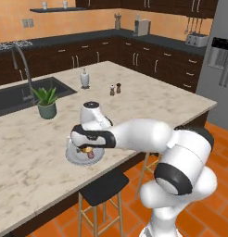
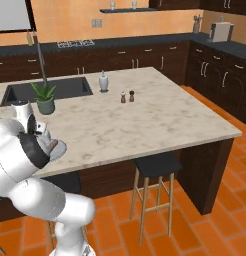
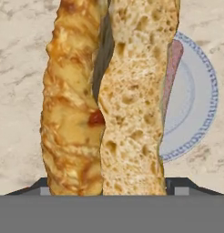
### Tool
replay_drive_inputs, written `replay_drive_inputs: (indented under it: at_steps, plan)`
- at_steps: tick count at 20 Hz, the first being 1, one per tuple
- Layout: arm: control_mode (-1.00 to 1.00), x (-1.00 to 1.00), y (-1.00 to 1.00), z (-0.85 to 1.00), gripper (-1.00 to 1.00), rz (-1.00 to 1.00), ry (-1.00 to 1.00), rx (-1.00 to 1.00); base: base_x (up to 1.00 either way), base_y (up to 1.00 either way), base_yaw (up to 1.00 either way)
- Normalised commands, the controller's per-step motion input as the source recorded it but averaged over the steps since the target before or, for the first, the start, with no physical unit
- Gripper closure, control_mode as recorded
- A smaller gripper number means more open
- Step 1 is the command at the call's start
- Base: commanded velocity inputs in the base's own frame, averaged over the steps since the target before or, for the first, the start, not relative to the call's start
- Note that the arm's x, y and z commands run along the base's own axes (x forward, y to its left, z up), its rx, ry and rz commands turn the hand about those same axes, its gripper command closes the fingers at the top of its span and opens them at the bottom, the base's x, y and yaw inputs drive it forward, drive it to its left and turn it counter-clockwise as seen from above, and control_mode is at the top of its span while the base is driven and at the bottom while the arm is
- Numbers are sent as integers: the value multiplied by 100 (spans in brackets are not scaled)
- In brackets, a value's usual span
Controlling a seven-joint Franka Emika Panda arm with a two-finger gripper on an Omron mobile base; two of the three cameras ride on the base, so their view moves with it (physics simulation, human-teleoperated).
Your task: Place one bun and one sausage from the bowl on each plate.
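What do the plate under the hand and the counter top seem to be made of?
The plate looks like glazed ceramic: smooth pale grey-white with a blue patterned rim. The counter top looks like polished marble or similar stone: beige with darker mottled veins. Both are rendered, so this is only a guess.

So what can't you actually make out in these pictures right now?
- Hand view: the bun hides the fingertips and covers most of the sausage and the left of the plate.
- Left base view: the gripper blocks much of that plate; the held bun is too small to judge.
- Right base view: the arm covers the plate's near side.
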Motion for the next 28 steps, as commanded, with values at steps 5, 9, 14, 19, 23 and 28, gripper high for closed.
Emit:
replay_drive_inputs:
  at_steps: [5,9,14,19,23,28]
  plan:
    - [-100,82,22,-68,100,-13,7,-2,0,0,0]
    - [-100,78,37,-67,100,-14,1,-2,0,0,0]
    - [-100,19,22,-17,-100,-3,7,-1,0,0,0]
    - [-100,-64,-34,0,-100,-1,0,3,0,0,0]
    - [-100,-82,-88,0,-100,-4,0,3,0,0,0]
    - [-100,-100,-100,48,-100,-10,-9,25,0,0,0]
